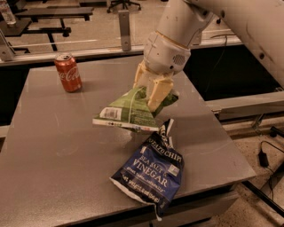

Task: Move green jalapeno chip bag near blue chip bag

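A grey table [53,146] stands under the gripper [145,95] on speckled floor [262,210]; behind it are dark workbenches [53,13], a metal post [124,26] and a chair base [124,4], in warm light.

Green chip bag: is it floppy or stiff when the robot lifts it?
Probably floppy: the green chip bag sags and tilts below the pincer, which is letting go of it above the table. Likely light, since one pinch held it up. Its glossy skin could be slippery.

Warm dim light, hand [146,96] shadowing table [53,150] centre
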Tool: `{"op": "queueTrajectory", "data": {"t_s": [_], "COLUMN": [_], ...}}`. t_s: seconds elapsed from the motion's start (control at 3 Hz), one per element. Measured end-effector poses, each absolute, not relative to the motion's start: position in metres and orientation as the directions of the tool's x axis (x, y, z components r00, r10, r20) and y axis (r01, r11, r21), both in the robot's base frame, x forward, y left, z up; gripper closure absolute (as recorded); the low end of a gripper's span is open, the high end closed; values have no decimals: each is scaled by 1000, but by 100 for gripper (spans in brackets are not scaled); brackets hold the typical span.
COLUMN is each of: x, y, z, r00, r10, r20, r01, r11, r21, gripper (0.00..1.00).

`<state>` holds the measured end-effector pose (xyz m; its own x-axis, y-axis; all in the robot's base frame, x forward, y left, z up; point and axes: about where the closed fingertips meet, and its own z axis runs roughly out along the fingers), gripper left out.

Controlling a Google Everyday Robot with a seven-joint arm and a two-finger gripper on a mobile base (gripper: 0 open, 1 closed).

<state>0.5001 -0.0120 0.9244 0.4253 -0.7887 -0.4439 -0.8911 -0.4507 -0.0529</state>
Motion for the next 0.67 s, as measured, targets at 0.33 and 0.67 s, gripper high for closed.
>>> {"op": "queueTrajectory", "data": {"t_s": [0.33,0.67], "x": [509,512], "y": [-6,-3], "z": [926,927], "r00": [425,426], "r10": [-786,-784], "r20": [-449,-451], "r01": [-896,-897], "r11": [-436,-429], "r21": [-86,-101], "gripper": [1,0]}}
